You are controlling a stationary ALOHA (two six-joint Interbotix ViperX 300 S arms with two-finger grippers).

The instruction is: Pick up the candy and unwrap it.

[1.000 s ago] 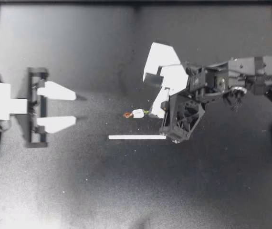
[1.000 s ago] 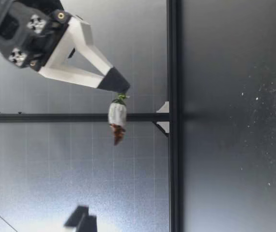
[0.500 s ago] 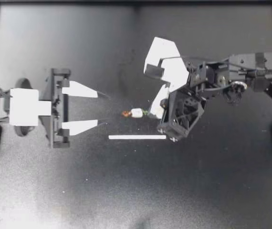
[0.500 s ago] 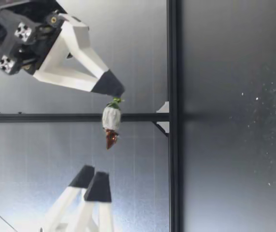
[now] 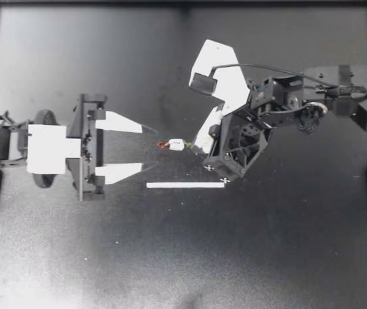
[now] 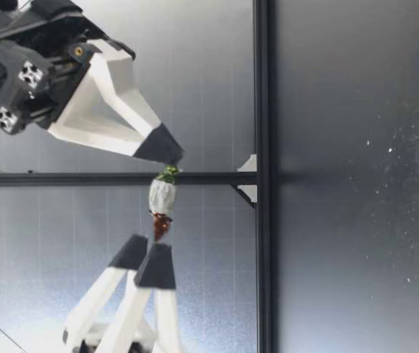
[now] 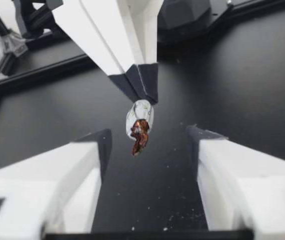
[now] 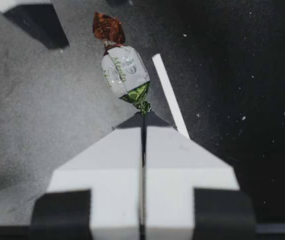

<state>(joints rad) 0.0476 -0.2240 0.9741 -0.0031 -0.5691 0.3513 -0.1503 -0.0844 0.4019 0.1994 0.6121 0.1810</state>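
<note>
Right hand (image 5: 195,145) pinched shut on candy's (image 5: 176,145) green twist; candy hangs clear above desk (image 5: 106,251); left hand (image 5: 147,148) wide open, holding nothing, fingertips flanking candy's red end, apart.

Right arm comes in from the right edge to mid-frame in the top view, wrist rolled over. The right claw (image 5: 196,147) is pinched tight, fingers flush, on one twisted end of the candy (image 5: 176,145). Left arm stretches level from the left edge, left claw (image 5: 150,148) spread wide, fingers apart from the candy.
</note>
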